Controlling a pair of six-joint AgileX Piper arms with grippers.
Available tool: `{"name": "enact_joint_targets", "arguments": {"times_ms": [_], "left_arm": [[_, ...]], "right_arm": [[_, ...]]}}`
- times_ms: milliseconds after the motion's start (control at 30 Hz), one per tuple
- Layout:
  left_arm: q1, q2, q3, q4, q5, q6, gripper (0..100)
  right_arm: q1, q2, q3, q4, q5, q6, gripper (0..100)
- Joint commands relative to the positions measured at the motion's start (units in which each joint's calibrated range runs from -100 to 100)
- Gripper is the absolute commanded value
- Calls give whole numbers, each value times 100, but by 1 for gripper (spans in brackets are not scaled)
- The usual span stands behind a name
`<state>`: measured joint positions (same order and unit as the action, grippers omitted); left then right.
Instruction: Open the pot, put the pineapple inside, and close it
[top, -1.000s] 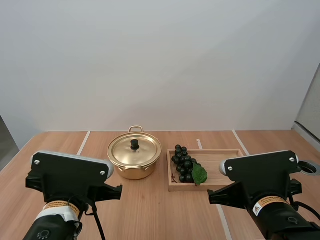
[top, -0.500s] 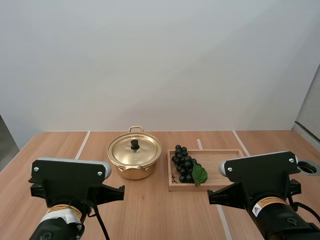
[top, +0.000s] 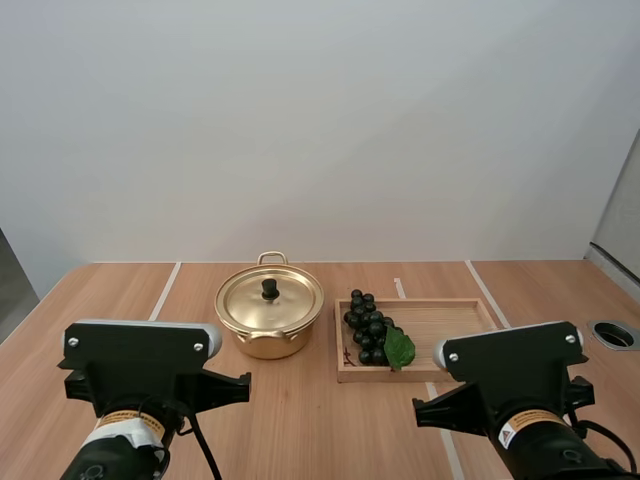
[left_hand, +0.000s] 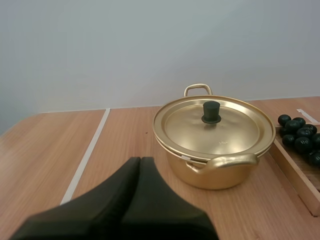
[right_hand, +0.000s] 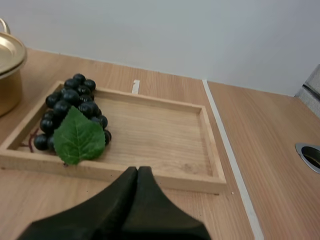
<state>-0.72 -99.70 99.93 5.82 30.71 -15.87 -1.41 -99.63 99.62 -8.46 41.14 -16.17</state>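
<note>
Midway across the wooden bench (top: 300, 420) stands one round, shiny golden pot (top: 265, 345) with its one black-knobbed lid (top: 287, 300) on, just beside one shallow wooden tray (top: 450, 320) bearing one bunch of dark grapes (top: 365, 328), while the left claw (left_hand: 140, 160) and the right claw (right_hand: 137, 170) are each pinched together, empty.

The right claw (right_hand: 137, 171), closed to one wedge, hangs before the wooden tray (right_hand: 155, 130) holding grapes (right_hand: 65, 107) beside the pot (right_hand: 7, 75).

Pot (top: 262, 345) with lid (top: 285, 300) on is placed left of tray (top: 450, 322); grapes (top: 366, 330) are laid in tray's left end.
</note>
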Motion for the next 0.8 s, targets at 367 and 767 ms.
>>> {"name": "enact_joint_targets", "arguments": {"times_ms": [367,767], "left_arm": [[8,-30,7,-215,-43,-36,0],[41,-30,7,-644,25,-36,0]], "right_arm": [[12,-37,38,138,-450,14,0],[12,-37,38,514,-688,14,0]]}}
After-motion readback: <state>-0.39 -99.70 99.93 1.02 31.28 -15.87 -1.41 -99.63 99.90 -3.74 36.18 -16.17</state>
